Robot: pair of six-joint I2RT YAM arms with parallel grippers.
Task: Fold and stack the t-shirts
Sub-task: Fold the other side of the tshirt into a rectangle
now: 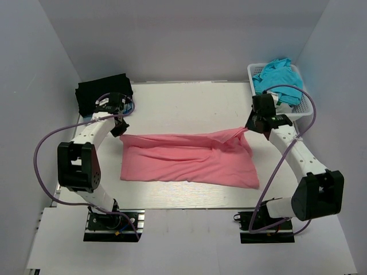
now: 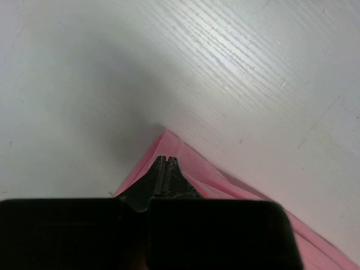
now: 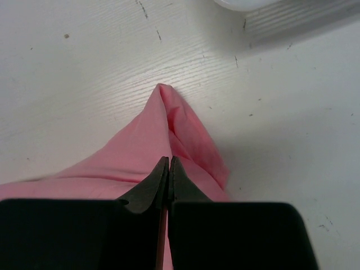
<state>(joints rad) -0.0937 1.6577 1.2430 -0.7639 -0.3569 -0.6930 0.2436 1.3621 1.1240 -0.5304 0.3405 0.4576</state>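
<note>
A salmon-pink t-shirt (image 1: 189, 160) lies as a long wrinkled band across the middle of the table. My left gripper (image 1: 122, 132) is shut on its far left corner, which pokes out just past the closed fingertips (image 2: 159, 169) in the left wrist view, over the pink cloth (image 2: 185, 154). My right gripper (image 1: 246, 128) is shut on the far right corner, raised a little so the cloth (image 3: 169, 121) peaks in a ridge ahead of the fingertips (image 3: 181, 174). A black t-shirt (image 1: 103, 91) sits folded at the back left. Teal and light blue t-shirts (image 1: 278, 77) are heaped in the basket.
The white lattice basket (image 1: 304, 109) stands at the back right, close behind my right wrist. Grey walls enclose the table on the left, back and right. Purple cables loop off both arms.
</note>
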